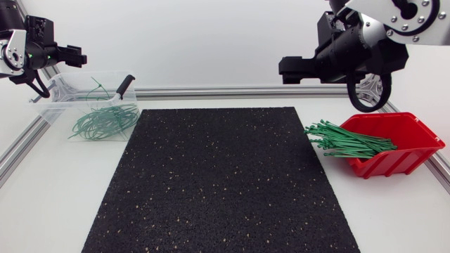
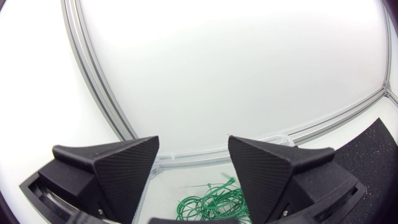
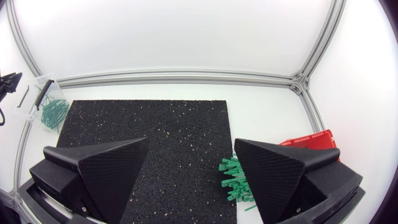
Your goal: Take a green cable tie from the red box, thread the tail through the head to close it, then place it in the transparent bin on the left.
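The red box [image 1: 404, 140] lies tipped at the right of the table, and a bundle of straight green cable ties [image 1: 348, 139] spills from its mouth onto the table. High above it and a little left hangs my right gripper [image 1: 292, 70], open and holding nothing; its wrist view shows the ties [image 3: 235, 180] under its right finger and the red box [image 3: 311, 138] beside it. The transparent bin [image 1: 53, 105] at the back left holds several looped green ties [image 1: 105, 121]. My left gripper [image 1: 76, 55] is above the bin, open [image 2: 193, 142], with the looped ties [image 2: 214, 200] below it.
A black speckled mat [image 1: 225, 176] covers the middle of the table. A silver rail [image 1: 211, 91] runs along the back edge and others along the sides. A black handle is at the bin's right end.
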